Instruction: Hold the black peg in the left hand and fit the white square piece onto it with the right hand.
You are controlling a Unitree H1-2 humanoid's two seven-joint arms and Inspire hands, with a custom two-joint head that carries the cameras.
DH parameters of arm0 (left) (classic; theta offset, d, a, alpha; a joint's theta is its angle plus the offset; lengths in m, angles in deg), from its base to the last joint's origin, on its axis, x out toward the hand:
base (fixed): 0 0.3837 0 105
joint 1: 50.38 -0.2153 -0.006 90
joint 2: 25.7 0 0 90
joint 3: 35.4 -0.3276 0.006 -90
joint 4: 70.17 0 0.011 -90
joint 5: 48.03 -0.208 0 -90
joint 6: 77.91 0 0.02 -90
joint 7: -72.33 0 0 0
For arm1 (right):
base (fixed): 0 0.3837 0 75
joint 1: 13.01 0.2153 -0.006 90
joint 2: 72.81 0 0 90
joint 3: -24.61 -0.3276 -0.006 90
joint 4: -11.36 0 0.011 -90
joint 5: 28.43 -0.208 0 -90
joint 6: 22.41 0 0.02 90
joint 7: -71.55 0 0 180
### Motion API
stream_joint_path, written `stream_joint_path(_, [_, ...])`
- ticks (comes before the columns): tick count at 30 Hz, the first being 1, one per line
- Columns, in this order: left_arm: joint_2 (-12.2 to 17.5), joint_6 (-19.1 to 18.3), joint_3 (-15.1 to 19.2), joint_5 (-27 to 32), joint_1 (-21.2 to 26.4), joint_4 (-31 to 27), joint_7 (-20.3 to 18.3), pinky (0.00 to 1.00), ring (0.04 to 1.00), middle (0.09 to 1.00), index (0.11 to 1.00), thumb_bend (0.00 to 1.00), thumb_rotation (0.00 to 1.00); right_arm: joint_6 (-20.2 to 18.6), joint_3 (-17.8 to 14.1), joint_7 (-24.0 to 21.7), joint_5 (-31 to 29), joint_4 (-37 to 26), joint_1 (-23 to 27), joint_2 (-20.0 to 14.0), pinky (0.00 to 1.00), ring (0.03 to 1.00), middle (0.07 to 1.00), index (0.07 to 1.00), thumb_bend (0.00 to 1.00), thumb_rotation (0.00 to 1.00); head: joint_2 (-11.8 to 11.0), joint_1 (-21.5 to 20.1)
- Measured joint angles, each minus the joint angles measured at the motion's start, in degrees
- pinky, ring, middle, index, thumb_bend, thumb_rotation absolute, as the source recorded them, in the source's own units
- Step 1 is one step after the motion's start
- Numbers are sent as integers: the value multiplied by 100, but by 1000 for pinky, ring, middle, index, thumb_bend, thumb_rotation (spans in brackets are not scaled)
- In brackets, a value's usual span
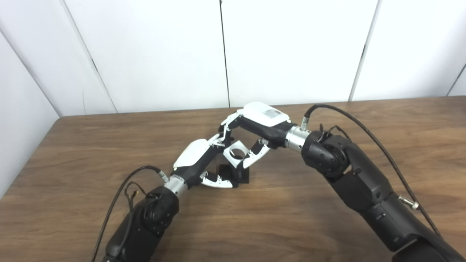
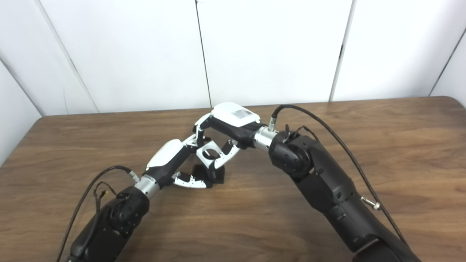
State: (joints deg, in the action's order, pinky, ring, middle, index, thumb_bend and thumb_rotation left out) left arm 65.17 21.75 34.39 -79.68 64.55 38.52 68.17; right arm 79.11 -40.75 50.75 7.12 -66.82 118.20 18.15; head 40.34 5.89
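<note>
Before you lies a brown wooden table [image 1: 327,218] backed by white wall panels [image 1: 291,47], with both arms entering from the near edge and meeting a little toward the far edge of the table's middle. Your left hand [image 1: 198,160] reaches in from the near left, its white back turned upward; its thumb [image 1: 216,181] lies low along the near side of the black peg [image 1: 238,174], and its fingers pass behind the piece, so the hand appears closed around the peg, though the contact itself is partly hidden. The black peg stands on the table surface between the two hands, dark and blocky, with only its lower part clearly visible in either view. Your right hand [image 1: 260,125] comes in from the near right at a higher level, wrist raised, and grips the white square piece [image 1: 236,153] between its curled fingers on the far side and its thumb on the near side. The white square piece shows a round hole through its centre and is held tilted, directly above the black peg and very close to its top; you cannot tell from these views whether the piece already touches the peg. A black cable [image 1: 364,131] arcs over the right forearm, and another [image 1: 120,189] loops beside the left wrist.
</note>
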Motion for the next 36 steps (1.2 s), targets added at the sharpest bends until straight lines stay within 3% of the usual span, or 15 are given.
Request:
stream_joint_path(21, [-6, 22, -23, 1, 33, 68, 101, 943, 988, 919, 492, 522, 76, -4, -1, -304, 9, -188, -3, -27, 892, 845, 778, 480, 518, 144, 35, 9])
stream_joint_path(36, [-5, 2, -21, 0, 17, 40, 102, 937, 984, 926, 492, 522, 76, 1, -4, -269, 74, -59, -14, -41, 879, 839, 778, 480, 518, 145, 70, 62])
